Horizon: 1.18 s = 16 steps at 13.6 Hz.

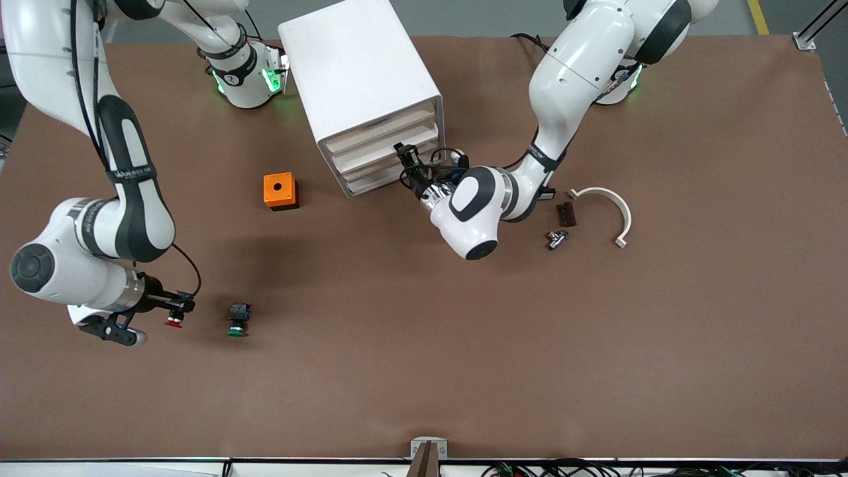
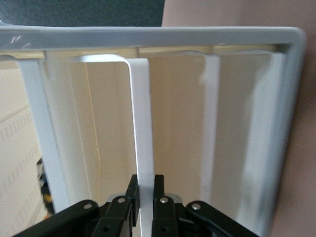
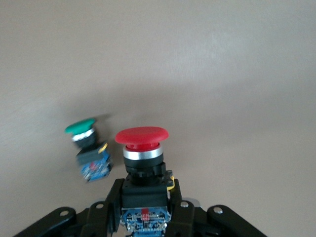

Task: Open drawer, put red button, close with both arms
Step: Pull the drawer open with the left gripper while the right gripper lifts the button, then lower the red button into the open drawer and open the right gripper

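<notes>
The white cabinet [image 1: 361, 86] stands at the back middle, its stacked drawers [image 1: 387, 149] facing the front camera. My left gripper [image 1: 407, 158] is at the drawer fronts, shut on one drawer's thin white front lip [image 2: 143, 123]; the fingers [image 2: 159, 190] clamp it from both sides. I cannot tell how far that drawer is out. My right gripper [image 1: 177, 307] is shut on the red button [image 1: 174, 322], held well above the table beside the green button [image 1: 237, 320]. In the right wrist view the red cap [image 3: 141, 136] points away from the gripper [image 3: 144, 197].
The green button [image 3: 85, 131] lies on the table. An orange box with a round hole [image 1: 280, 191] sits beside the cabinet toward the right arm's end. A white curved piece [image 1: 621, 203], a dark block [image 1: 566, 214] and a small metal part [image 1: 556, 238] lie toward the left arm's end.
</notes>
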Tool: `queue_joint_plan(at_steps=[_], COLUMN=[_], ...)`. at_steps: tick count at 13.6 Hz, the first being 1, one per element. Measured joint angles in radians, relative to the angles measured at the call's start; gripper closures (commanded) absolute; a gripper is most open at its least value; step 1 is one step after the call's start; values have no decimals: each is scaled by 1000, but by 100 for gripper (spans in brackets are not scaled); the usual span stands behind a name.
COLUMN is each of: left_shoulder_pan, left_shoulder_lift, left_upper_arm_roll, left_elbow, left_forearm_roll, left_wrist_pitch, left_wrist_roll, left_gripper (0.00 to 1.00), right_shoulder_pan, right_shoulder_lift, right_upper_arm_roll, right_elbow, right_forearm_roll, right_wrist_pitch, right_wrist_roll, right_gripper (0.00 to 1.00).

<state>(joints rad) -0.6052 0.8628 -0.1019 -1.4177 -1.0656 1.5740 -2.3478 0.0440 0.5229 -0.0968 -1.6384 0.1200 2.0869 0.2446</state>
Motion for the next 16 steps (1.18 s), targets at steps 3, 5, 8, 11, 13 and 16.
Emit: queue_joint_plan(at_steps=[3, 5, 8, 11, 13, 16], left_shoulder_pan=[64, 106, 114, 131, 157, 191], left_shoulder_lift=[0, 1, 3, 3, 2, -6], left_upper_arm_roll=[46, 53, 63, 74, 79, 118], left_elbow=[39, 55, 69, 90, 112, 138], left_forearm_roll=[1, 2, 2, 2, 2, 19], left_wrist_pitch=[-2, 2, 23, 33, 33, 33], left_wrist_roll=[65, 102, 174, 215, 231, 349], left_gripper=[94, 87, 1, 1, 1, 1], right_shoulder_pan=[63, 146, 338, 521, 600, 690], right_shoulder_lift=[-112, -183, -244, -254, -253, -252], right_upper_arm_roll=[3, 8, 13, 15, 14, 13], right_elbow=[0, -3, -21, -29, -37, -67], right_forearm_roll=[3, 8, 13, 13, 12, 13], right_wrist_pitch=[-144, -215, -234, -209, -178, -123], right_wrist_roll=[194, 387, 731, 1026, 1177, 1360], right_gripper=[100, 100, 100, 100, 100, 100])
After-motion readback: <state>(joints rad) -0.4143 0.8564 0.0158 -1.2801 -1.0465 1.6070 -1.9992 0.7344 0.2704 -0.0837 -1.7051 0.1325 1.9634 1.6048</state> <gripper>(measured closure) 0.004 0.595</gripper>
